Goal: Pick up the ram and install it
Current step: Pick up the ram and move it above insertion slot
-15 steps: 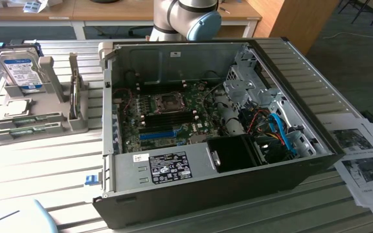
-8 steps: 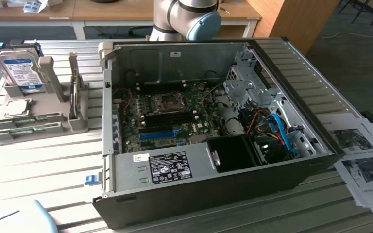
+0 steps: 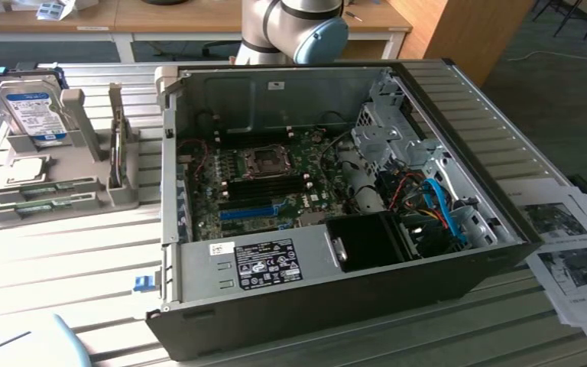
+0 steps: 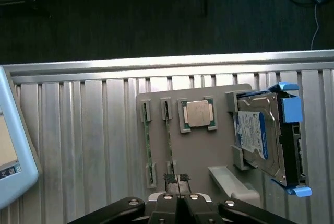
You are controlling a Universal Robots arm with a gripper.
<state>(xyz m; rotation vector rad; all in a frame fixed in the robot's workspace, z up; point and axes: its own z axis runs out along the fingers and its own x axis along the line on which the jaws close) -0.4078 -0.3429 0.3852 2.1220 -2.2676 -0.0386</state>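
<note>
My hand was pressed together, poised over one end of the ram. The ram sat in the grey holder beside a second stick, with a processor and hard drive alongside, all on the slatted worktop.

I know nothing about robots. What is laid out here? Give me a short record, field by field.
gripper: shut, nothing visibly held, above the gray holder
memory sticks: two, on edge in the holder, one close to the gripper
also in holder: processor chip, hard drive
computer case: open, beside the holder on the slatted table
</note>
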